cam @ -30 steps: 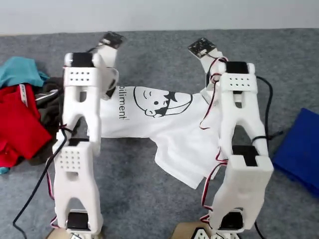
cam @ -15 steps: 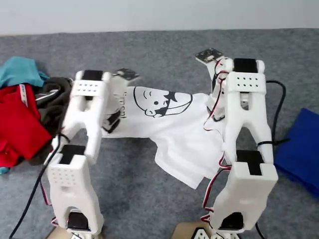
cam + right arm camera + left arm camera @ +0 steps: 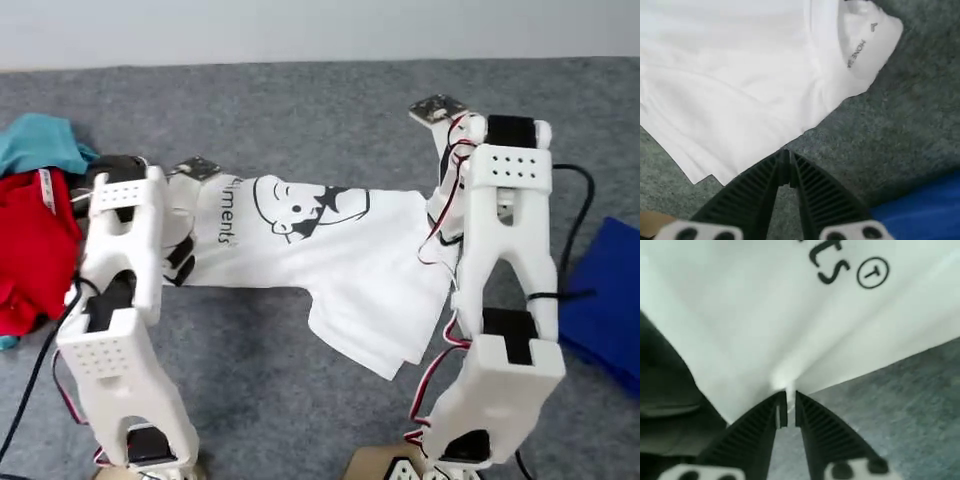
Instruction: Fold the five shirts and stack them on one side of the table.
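White shirt (image 3: 330, 250) lies long axis side to side, collar (image 3: 860, 45) rightward.

White shirt (image 3: 340, 260) bears black lettering (image 3: 228, 210) (sideways); neck label (image 3: 859, 50) printed.

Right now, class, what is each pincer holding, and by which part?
Only the left one holds the white shirt. The left pincer pinches a fold at one edge; the right pincer holds nothing.
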You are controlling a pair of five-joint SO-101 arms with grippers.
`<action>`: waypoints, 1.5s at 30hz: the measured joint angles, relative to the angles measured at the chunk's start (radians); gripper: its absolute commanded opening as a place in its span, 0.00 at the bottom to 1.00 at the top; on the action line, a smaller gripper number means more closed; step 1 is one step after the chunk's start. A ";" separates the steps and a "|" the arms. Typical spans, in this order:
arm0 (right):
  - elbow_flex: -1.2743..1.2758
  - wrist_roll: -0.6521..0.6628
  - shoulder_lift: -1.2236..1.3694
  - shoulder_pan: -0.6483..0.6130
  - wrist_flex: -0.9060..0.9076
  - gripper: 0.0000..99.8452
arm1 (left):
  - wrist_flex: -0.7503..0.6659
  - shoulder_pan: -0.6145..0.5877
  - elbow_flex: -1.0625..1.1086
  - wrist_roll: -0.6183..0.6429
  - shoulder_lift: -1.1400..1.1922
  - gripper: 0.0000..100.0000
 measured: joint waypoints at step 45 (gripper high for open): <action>0.095 -0.146 0.362 -0.087 -0.704 0.01 | -0.026 0.101 -1.097 0.425 0.643 0.10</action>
